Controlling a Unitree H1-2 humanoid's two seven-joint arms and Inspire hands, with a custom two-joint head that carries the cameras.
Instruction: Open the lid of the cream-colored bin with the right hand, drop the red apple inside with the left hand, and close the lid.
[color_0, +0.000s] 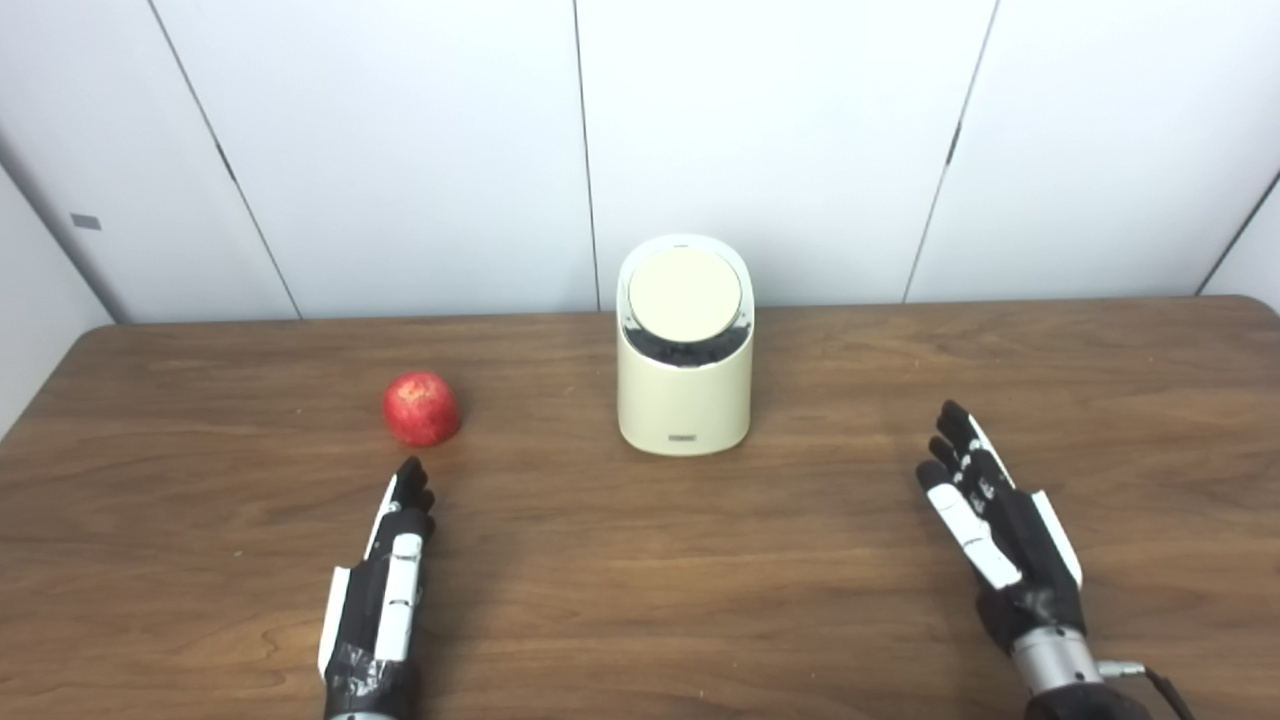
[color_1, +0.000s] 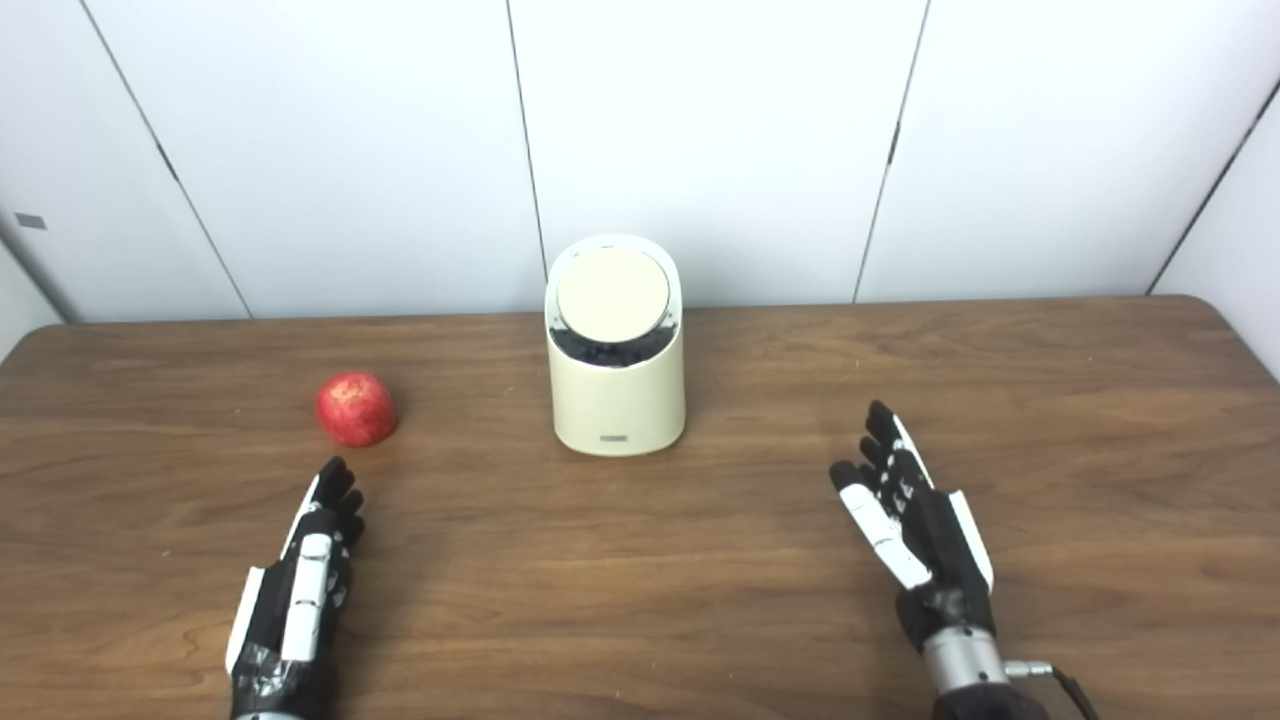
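Brown wood-grain table (color_0: 200, 360) holds, from left to right: the black-and-white left hand (color_0: 385, 580), fingers straight and pressed together, empty, just short of one round red apple (color_0: 421, 408); one cream-colored plastic bin (color_0: 684, 400) at center, its round lid (color_0: 685, 292) down; then the right hand (color_0: 990, 520), fingers spread, empty, well apart from the bin. Likely risks: the smooth apple rolling away from a sideways nudge, or the light bin tipping if the lid is pushed hard.
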